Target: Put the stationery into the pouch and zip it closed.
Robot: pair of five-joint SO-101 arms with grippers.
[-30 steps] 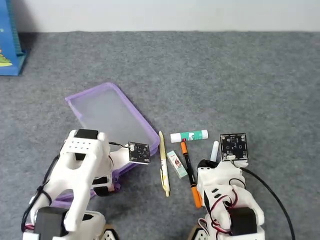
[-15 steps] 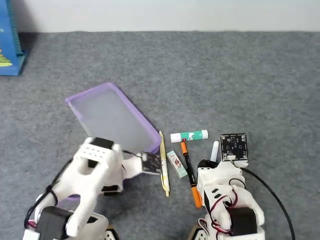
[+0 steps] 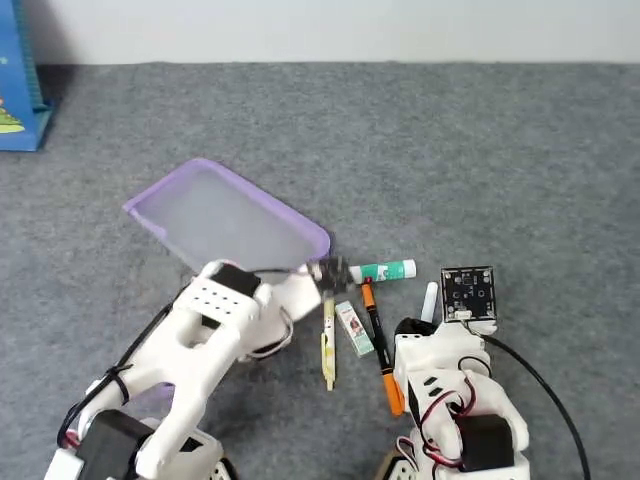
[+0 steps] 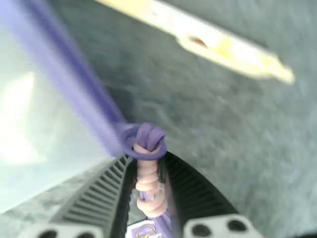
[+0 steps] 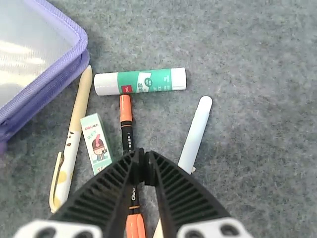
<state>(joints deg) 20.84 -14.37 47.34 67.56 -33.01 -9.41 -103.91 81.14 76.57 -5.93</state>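
The purple pouch (image 3: pixel 225 215) with a clear face lies at centre left. My left gripper (image 3: pixel 331 270) is at the pouch's right corner, shut on the corded zipper pull (image 4: pixel 147 163). To the right of it lie a yellow pen (image 3: pixel 327 345), a small green eraser (image 3: pixel 354 328), an orange marker (image 3: pixel 380 350), a green-and-white glue stick (image 3: pixel 380 271) and a white pen (image 3: pixel 429 300). My right gripper (image 5: pixel 143 166) is shut and holds nothing; it hangs just over the orange marker (image 5: pixel 126 119), with the eraser (image 5: pixel 95 143) and white pen (image 5: pixel 194 131) to either side.
Grey carpet covers the table. A blue box (image 3: pixel 18 90) stands at the far left edge. Bare carpet stretches behind and to the right of the stationery.
My left arm has swung to the right with the zipper pull, from the pouch's near edge to its right corner by the pens. The pouch has turned and shifted slightly. The right arm is unmoved.
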